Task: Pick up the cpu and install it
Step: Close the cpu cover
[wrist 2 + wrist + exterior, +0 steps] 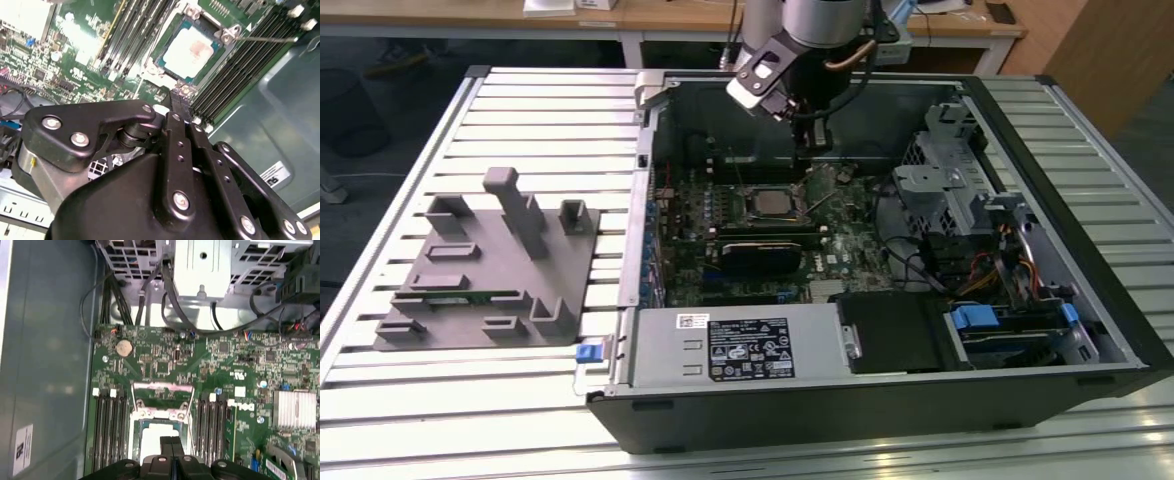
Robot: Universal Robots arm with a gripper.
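- The slatted metal table [520, 100] carries everything, spreading out on every side well below the fingers.
- An open computer case [854, 410] lies on its side on the table, and the arm reaches down into it, so the fingers hang inside its walls.
- A grey plastic holder [480, 270] sits on the table well away from the fingers, off to the exterior view's left and outside the case.
- The green motherboard [847, 245] covers the case floor straight below the fingers. It also shows in both wrist views [75, 50] [160, 365].
- The gripper [811, 150] points down at the board, seen in both wrist views [180, 96] [171, 441]. Its two black fingers [167, 445] are pressed together with nothing between them.
- Rows of black memory slots [107, 425] run along either side of the fingers.
- A finned silver heat sink [292, 410] stands on the board well to one side of the fingers.
- The cpu [771, 205] lies flat in its socket on the board, silvery top up, just beneath and beside the fingertips [192, 50] [150, 442]. The fingers do not grip it, and I cannot tell whether the tips touch the socket's edge.
- A round coin battery [123, 347] sits on the board, further out past the fingertips than the socket.
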